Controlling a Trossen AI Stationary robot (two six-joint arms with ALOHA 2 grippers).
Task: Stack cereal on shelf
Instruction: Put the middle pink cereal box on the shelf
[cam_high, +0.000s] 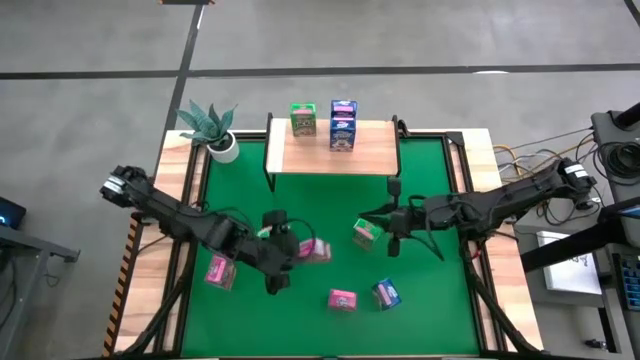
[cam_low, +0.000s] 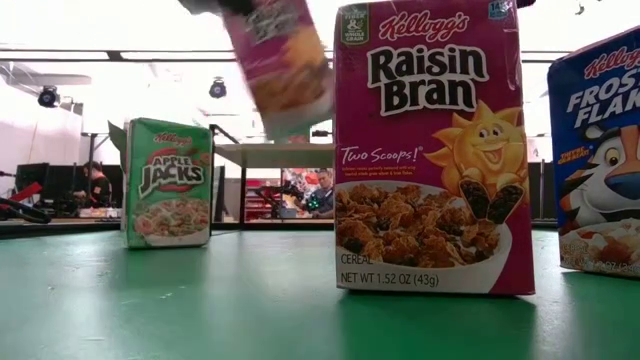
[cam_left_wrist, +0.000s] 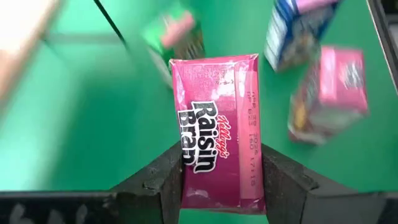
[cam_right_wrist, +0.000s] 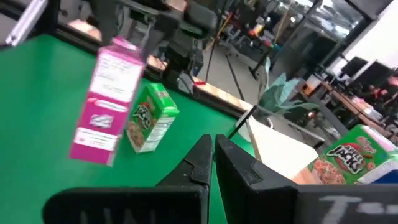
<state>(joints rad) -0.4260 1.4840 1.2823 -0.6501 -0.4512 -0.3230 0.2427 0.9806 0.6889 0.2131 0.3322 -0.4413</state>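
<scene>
Left tool (cam_left_wrist: 221, 180): clamped on a pink Raisin Bran box (cam_left_wrist: 217, 124) and holding it clear of the bench, left of centre.
Right tool (cam_right_wrist: 213, 155): fingers pressed together, nothing between them, right of centre over the bench.
Shelf (cam_high: 333, 150): at the far edge of the green bench (cam_high: 330, 210); a green box (cam_high: 303, 120) and two blue boxes (cam_high: 343, 125) stand upright on its wood top, the blue ones one behind the other.
Box by the right tool: a green Apple Jacks box (cam_high: 367, 233), just left of the shut fingers.
Near boxes: a pink box (cam_high: 343, 299) and a blue box (cam_high: 387, 293) near the front edge, close together; another pink box (cam_high: 220, 271) at the near left.
Readable print, low view: "Kellogg's Raisin Bran", "Two Scoops!", "CEREAL", "NET WT 1.52 OZ (43g)" on the standing pink box (cam_low: 430, 150); "Apple Jacks" on the green box (cam_low: 168, 183).
Cut off: the blue box (cam_low: 600, 150) at the right edge shows part of "Kellogg's" above "Fros" and "Flak".
Hard to make out: the lifted box is blurred in the low view; the date code on its side is too small to read.
Plant (cam_high: 212, 125): potted, far left corner.
</scene>
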